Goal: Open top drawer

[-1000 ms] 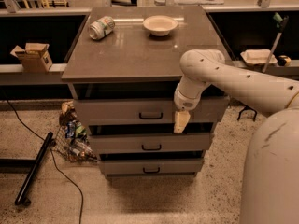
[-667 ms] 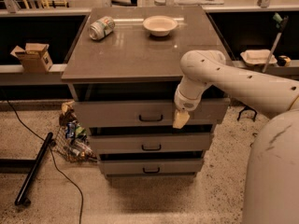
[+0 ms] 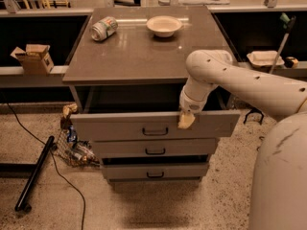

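The top drawer (image 3: 120, 127) is the widest grey drawer of the cabinet, with a small dark loop handle (image 3: 155, 131) centred on its front. It stands pulled out a little from under the table top, with a dark gap behind its front. My gripper (image 3: 186, 120) hangs from the white arm at the drawer's upper front edge, to the right of the handle. Its tan fingertip rests against the drawer front. Two narrower grey drawers (image 3: 154, 149) sit below it.
On the grey table top (image 3: 134, 56) lie a tipped can (image 3: 104, 28) and a white bowl (image 3: 164, 26). A bag of litter (image 3: 72, 143) and a black pole (image 3: 33, 174) are on the floor at left. A cardboard box (image 3: 32, 57) sits on a shelf.
The gripper has stayed at about the same height. The top drawer now stands further out from the cabinet than before.
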Robot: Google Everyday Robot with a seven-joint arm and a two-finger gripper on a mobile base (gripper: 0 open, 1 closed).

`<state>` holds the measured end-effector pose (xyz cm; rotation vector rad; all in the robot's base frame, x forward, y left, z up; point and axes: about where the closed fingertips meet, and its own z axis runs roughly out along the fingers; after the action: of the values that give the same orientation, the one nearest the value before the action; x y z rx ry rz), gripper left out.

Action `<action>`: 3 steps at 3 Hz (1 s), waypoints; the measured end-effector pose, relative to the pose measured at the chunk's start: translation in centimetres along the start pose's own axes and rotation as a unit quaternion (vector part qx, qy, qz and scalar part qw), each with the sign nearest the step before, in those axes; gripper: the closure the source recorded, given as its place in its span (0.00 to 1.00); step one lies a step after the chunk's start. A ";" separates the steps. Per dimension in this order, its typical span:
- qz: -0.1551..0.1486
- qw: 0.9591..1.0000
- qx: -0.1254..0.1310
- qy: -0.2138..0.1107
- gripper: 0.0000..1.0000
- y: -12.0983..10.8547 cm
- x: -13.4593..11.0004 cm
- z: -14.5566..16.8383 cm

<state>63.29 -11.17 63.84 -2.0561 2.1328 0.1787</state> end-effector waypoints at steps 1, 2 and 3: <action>0.020 0.999 0.019 -0.020 0.35 1.3 0.7 -1.1; 0.020 0.999 0.019 -0.020 0.17 1.3 0.7 -1.1; 0.020 0.999 0.019 -0.020 0.00 1.3 0.7 -1.1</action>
<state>61.93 -12.04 64.67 -1.9737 2.1370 0.1813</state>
